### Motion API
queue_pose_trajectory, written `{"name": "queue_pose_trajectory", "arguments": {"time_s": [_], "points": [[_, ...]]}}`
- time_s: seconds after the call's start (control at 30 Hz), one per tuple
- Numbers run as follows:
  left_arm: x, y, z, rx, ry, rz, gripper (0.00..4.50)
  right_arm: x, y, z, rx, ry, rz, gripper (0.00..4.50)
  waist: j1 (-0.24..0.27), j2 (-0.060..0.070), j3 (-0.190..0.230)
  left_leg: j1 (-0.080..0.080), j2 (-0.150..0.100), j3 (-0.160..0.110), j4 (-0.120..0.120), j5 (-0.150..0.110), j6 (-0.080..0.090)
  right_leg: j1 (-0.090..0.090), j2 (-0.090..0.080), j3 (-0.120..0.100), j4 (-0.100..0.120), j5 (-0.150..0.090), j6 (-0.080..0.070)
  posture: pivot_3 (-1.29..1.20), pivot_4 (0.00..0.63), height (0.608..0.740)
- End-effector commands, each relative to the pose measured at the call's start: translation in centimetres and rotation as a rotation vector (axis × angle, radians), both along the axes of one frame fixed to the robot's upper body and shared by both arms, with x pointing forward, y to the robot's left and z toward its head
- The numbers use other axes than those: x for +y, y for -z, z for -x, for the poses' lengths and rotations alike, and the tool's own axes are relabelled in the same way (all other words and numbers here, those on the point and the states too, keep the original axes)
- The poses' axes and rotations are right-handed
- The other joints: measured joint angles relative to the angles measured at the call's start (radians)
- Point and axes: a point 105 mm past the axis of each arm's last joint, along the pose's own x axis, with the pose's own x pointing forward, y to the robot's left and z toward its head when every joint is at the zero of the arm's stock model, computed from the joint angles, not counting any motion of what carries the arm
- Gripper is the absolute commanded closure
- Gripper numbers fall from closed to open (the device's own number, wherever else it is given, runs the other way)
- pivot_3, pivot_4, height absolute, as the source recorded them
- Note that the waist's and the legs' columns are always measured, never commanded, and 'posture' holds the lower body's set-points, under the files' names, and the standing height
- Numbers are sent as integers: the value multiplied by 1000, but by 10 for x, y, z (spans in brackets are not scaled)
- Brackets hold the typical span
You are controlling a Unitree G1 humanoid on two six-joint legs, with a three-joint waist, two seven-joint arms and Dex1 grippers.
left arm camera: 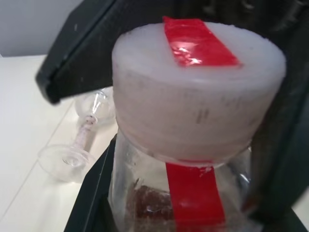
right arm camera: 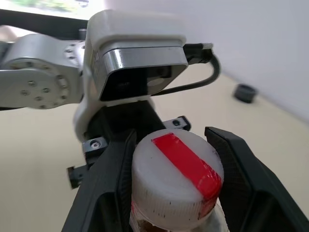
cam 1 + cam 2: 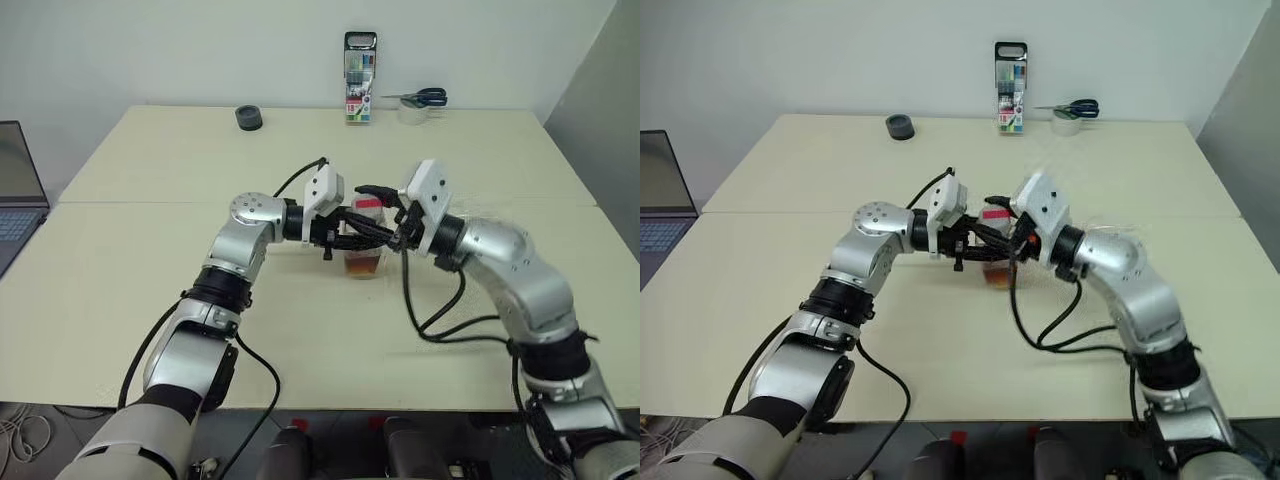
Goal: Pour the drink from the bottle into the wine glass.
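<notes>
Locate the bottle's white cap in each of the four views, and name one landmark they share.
Left eye view: cap at table centre, between both grippers.
Right eye view: cap centre, between the wrists.
Left wrist view: cap large, above the bottle.
Right wrist view: cap between the right gripper fingers.
Shared landmark: red tape strip across the cap.

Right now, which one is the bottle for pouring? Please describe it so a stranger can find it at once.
On the beige table, look at the middle, where the two arms meet. The bottle stands there between the left gripper and the right gripper. Unlike the tall marker-pen case at the far edge, it is small and clear, with dark drink inside, a white cap and a red strip.
</notes>
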Motion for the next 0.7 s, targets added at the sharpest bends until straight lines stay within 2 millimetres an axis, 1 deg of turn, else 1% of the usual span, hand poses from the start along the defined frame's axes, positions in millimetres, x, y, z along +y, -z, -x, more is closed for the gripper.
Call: {"name": "queue_pose_trajectory", "arguments": {"time_s": [0.03,0.07,0.13,0.2,0.27,0.3,0.37,0.43,0.5,0.57,0.63,0.7], "points": [[-1,-15,2,-81,32,-22,2721,8,-8,9,56,-117,-20,2551,-5,0,0,0,0,-1,0,0,0,0,0,0,0,0,0,0,150,740],[-1,-15,1,-82,28,-20,2721,6,-10,7,44,-94,-30,2551,-5,0,0,0,0,-1,-1,0,0,0,0,-1,0,0,0,0,150,740],[0,-16,0,-77,14,-11,2721,-6,-21,-3,-12,13,-82,1808,-5,0,0,-1,0,-1,-1,0,0,-1,-1,-1,0,0,0,0,150,740],[1,-17,-1,-74,5,-7,2725,-14,-27,-4,-47,72,-111,1205,-5,0,0,-2,0,-2,0,0,0,-2,-2,0,0,0,0,0,150,740],[2,-16,-2,-65,-10,-3,2725,-21,-34,4,-88,130,-129,581,-3,0,0,-3,0,-2,1,0,0,-2,-3,0,0,0,0,0,150,740],[3,-16,-3,-62,-19,-5,2725,-21,-35,12,-101,151,-137,280,-2,0,0,-3,0,-3,1,0,0,-2,-3,0,0,0,0,0,150,740],[4,-15,-4,-61,-30,-8,2725,-18,-35,22,-107,178,-146,269,-3,0,0,-4,0,-3,1,0,0,-4,-3,0,0,0,0,0,150,740],[3,-16,-6,-54,-47,1,2731,-11,-30,33,-109,204,-154,269,-4,0,0,-5,0,-3,1,0,0,-5,-3,1,1,0,0,0,150,740],[1,-16,-8,-54,-58,2,2731,-9,-22,32,-139,308,-135,269,-6,0,0,-4,0,-4,1,0,0,-5,-3,1,2,0,0,0,150,740],[-2,-17,-10,-52,-65,8,2731,-6,-18,25,-164,451,-169,269,-7,0,0,-5,-1,-2,1,0,0,-8,-2,3,6,0,0,0,150,740],[-3,-18,-11,-43,-69,18,2731,-1,-17,22,-159,519,-227,269,-8,0,0,-6,-1,-1,1,1,-1,-12,-2,3,8,0,0,0,150,740],[-4,-18,-11,-39,-70,21,2731,0,-16,18,-158,564,-245,269,-8,0,0,-6,-1,-1,1,2,-2,-13,-2,3,9,0,0,0,150,740]]}}
